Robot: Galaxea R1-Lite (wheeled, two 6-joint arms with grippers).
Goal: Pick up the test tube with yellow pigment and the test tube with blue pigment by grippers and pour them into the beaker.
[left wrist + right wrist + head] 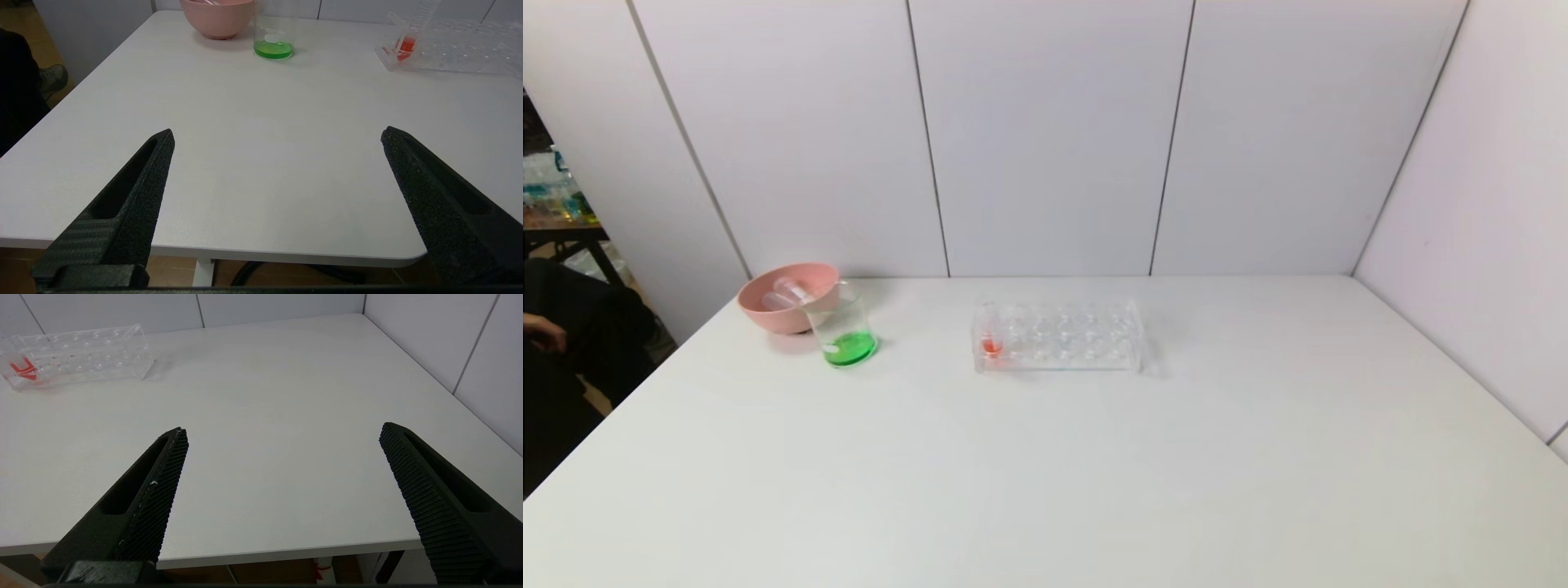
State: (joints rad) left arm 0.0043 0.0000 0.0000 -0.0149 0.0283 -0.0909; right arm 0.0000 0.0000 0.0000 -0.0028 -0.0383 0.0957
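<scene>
The beaker [843, 331] stands at the table's back left and holds green liquid at its bottom; it also shows in the left wrist view [273, 36]. No tube with yellow or blue liquid is in view. Clear empty tubes [786, 294] lie in the pink bowl [788, 297]. My left gripper [278, 136] is open and empty near the table's front edge. My right gripper [284, 433] is open and empty near the front edge on the right. Neither gripper shows in the head view.
A clear many-holed rack [1058, 335] stands at the back middle, with one tube of red-orange liquid [991, 343] at its left end. Walls close the back and right sides. A dark chair and a person's hand [543, 331] are off the table's left.
</scene>
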